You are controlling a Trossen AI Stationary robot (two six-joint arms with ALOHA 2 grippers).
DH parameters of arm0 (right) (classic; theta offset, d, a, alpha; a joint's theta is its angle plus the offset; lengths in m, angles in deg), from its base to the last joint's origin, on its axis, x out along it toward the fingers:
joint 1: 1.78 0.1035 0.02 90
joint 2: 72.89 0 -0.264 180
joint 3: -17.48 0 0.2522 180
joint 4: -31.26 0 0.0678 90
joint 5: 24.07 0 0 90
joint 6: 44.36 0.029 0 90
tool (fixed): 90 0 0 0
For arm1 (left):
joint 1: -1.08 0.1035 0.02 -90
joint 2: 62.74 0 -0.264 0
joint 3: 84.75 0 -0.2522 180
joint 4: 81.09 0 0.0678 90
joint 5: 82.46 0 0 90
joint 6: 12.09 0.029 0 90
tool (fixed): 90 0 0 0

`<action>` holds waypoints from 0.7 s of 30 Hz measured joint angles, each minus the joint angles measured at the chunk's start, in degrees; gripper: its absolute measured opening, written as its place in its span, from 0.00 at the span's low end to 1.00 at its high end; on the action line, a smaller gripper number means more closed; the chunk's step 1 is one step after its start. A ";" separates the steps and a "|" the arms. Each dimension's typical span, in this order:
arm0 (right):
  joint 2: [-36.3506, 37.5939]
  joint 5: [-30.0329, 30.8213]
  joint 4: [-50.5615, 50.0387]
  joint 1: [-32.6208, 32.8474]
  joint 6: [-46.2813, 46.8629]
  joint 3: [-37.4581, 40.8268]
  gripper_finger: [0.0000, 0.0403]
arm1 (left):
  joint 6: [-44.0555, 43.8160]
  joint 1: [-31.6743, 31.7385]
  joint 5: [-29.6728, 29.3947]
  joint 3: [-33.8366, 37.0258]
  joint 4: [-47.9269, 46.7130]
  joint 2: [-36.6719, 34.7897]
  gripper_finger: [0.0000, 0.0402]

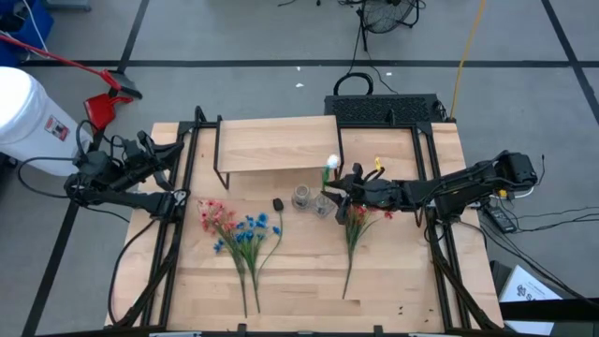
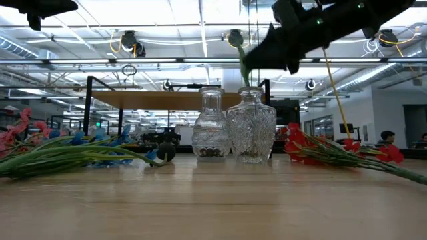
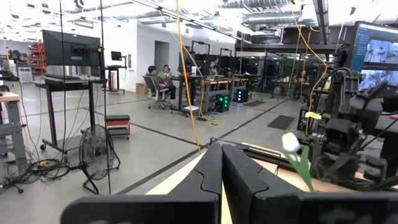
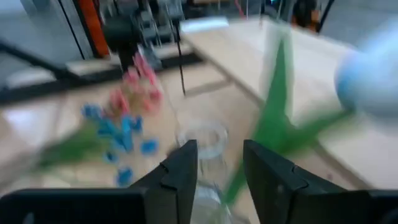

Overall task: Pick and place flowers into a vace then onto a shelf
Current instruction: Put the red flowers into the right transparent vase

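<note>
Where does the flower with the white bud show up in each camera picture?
High view: the white bud sits at the shelf's corner, by the right gripper.
Low view: its stem rises from one of the glass vases, middle of the picture.
Left wrist view: the bud is right of centre.
Right wrist view: the blurred bud is at the right edge.
Shared landmark: the glass vases, seen in all but the left wrist view.
</note>
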 joint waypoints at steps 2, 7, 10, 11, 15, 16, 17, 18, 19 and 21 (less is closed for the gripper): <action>0.44 -0.12 2.58 0.22 0.71 0.00 0.32 | 0.00 0.00 0.00 0.02 0.00 -0.02 0.03; 4.20 2.78 2.75 2.13 0.70 0.00 0.33 | 0.00 0.00 0.02 0.00 0.00 -0.02 0.02; 7.05 3.10 2.49 3.63 1.28 0.00 0.33 | 0.00 0.00 0.02 0.02 0.00 0.00 0.02; 8.10 3.11 2.15 4.32 2.57 0.00 0.33 | 0.00 0.00 0.00 0.00 0.00 -0.01 0.02; 12.01 3.09 -3.56 8.07 9.25 -0.02 0.32 | 0.00 0.00 0.01 0.00 0.01 -0.01 0.03; 12.74 3.06 -5.99 9.12 11.59 -0.07 0.32 | 0.00 0.00 0.01 0.01 0.00 -0.01 0.03; 13.36 3.00 -8.78 10.16 14.40 -0.09 0.32 | 0.00 0.00 0.00 0.00 0.00 -0.01 0.02; 13.81 2.89 -11.54 11.18 17.43 -0.09 0.32 | 0.00 0.00 0.00 0.00 0.00 -0.02 0.03; 14.12 2.84 -13.98 12.12 20.86 -0.09 0.32 | 0.00 0.00 0.01 0.00 0.00 -0.02 0.03; 14.57 2.72 -17.87 13.93 28.55 -0.09 0.32 | 0.00 0.00 0.02 0.02 0.00 0.00 0.02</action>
